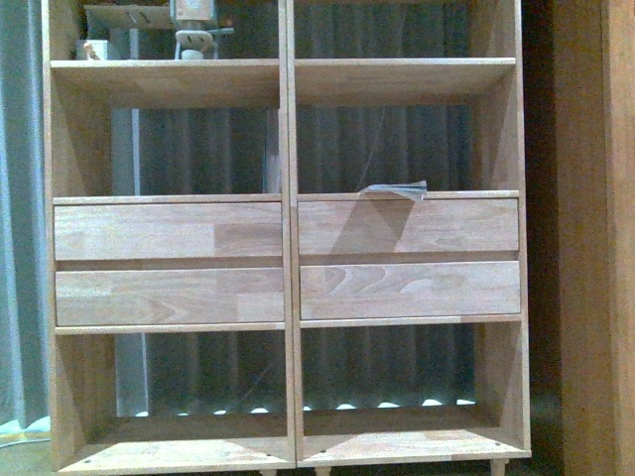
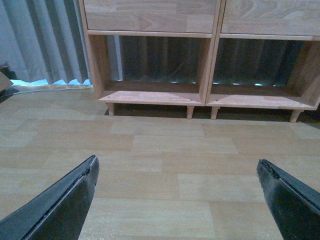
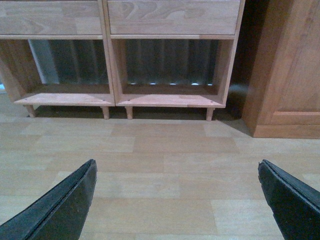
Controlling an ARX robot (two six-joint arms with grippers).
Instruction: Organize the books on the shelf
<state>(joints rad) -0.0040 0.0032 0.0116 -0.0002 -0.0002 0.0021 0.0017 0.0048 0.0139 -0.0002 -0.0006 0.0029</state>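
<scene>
The shelf (image 1: 289,248) is pale grained wood, the cabinet (image 3: 290,75) redder brown.

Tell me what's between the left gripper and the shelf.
In the left wrist view, only bare plank floor lies between the open left gripper and the shelf.

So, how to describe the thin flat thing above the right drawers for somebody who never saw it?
Find the tall light-wood bookcase and look right of its central divider, at the open compartment just above the drawers. A thin, pale flat item lies on its floor, one corner overhanging the upper drawer. Nothing else is in that compartment; the other objects sit top left.
</scene>
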